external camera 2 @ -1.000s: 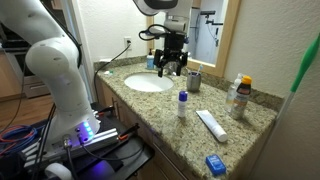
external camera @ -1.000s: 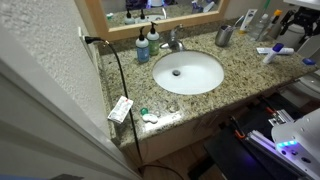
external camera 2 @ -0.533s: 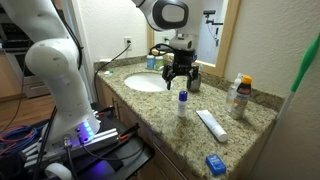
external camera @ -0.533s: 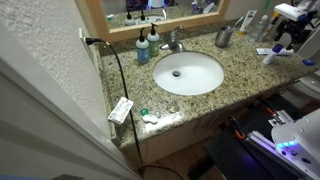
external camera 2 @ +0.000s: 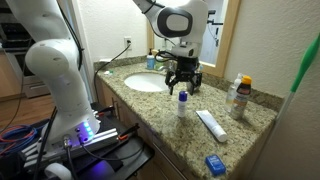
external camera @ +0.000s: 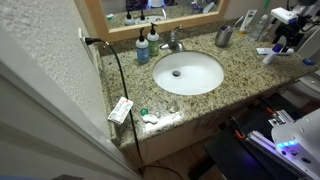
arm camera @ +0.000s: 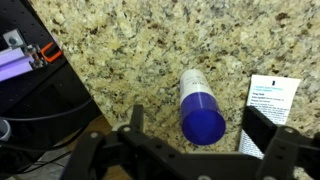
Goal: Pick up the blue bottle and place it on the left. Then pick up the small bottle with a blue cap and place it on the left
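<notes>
The small bottle with a blue cap (external camera 2: 182, 103) stands upright on the granite counter, right of the sink. In the wrist view I look down on the small bottle (arm camera: 200, 105) between my two dark fingers, which stand apart from it. My gripper (arm camera: 200, 128) is open and hangs just above the cap (external camera 2: 183, 80). The blue bottle (external camera: 143, 47) stands at the back of the counter, left of the faucet and beside a green bottle (external camera: 153, 38). In this exterior view my gripper (external camera: 283, 42) is far right of the blue bottle.
A metal cup (external camera 2: 194, 80) stands just behind the small bottle. A long white tube (external camera 2: 211, 124), an orange-capped bottle (external camera 2: 238, 97) and a small blue object (external camera 2: 216, 164) lie further along the counter. The sink basin (external camera: 188, 72) fills the middle. A black cable (external camera: 118, 70) hangs at the left.
My gripper has moved a short way along the counter to above the small bottle, and has come lower. It stays open.
</notes>
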